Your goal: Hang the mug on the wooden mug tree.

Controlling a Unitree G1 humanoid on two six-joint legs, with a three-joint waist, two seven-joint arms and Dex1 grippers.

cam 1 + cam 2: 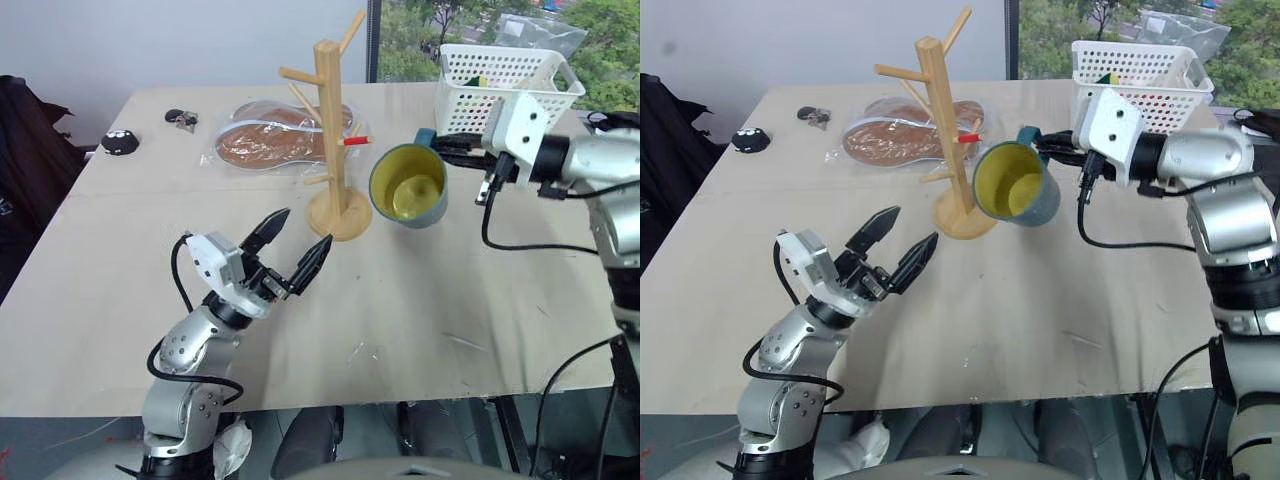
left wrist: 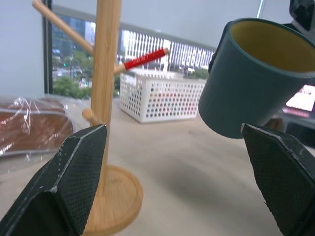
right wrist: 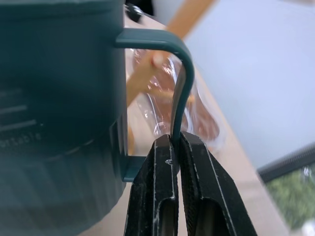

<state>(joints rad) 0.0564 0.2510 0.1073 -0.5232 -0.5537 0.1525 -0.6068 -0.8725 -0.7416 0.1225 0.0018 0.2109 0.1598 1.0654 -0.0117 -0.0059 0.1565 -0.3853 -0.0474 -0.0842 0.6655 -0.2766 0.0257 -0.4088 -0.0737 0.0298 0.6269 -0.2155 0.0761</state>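
— Right wrist view: what has the right gripper (image 3: 175, 142) got?
— Its jaws pinch the handle of the mug (image 1: 409, 187), held in the air at three o'clock of the mug tree (image 1: 334, 130), mouth tipped toward the camera.
— And the left gripper (image 1: 300, 245)?
— Jaws spread, empty, at seven o'clock of the tree's base.

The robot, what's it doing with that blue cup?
The right gripper is shut on the handle of the mug, holding it up in the air, tipped on its side, just beside the wooden mug tree. The mug isn't on a peg yet. The left gripper is open and empty, above the table in front of the tree.
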